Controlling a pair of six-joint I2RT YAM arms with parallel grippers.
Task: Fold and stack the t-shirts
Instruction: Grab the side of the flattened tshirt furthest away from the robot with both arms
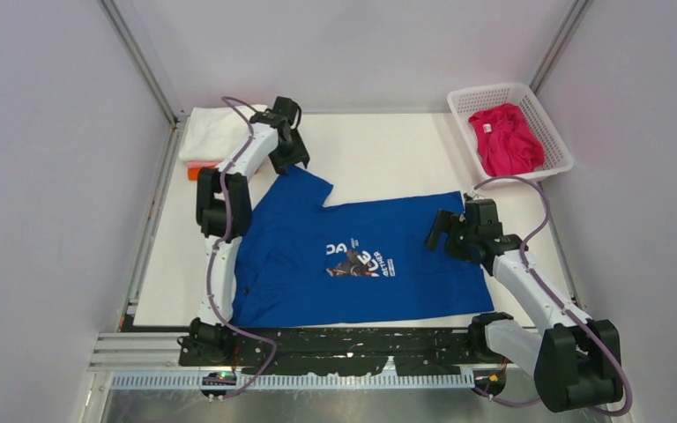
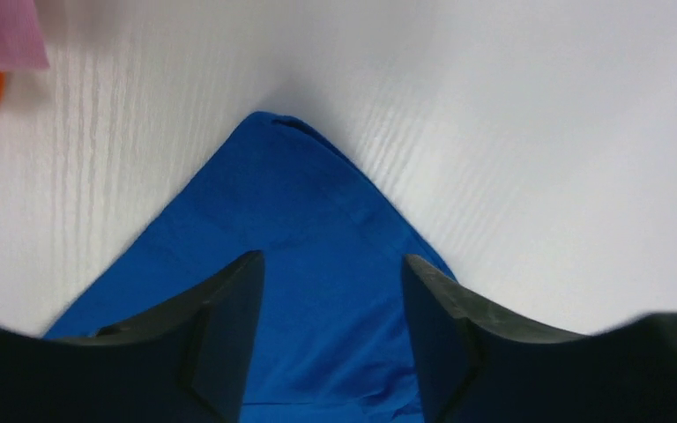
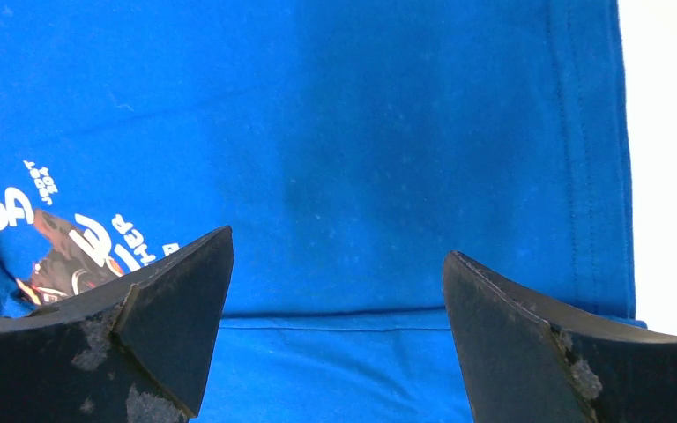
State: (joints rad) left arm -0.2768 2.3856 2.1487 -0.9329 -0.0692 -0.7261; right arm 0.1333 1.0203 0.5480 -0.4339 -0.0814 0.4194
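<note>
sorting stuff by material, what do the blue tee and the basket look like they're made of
Blue tee: soft knit cloth, probably cotton-like, with a matte finish; it lies limp with creases and a stitched hem. Basket: likely moulded white plastic, faintly glossy; its rigid lattice walls hold their shape.

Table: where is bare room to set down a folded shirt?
Bare: the far middle, between the white folded stack and the basket, beyond the blue t-shirt. Crowded: the centre under that shirt, plus side strips under the left arm and right arm.
</note>
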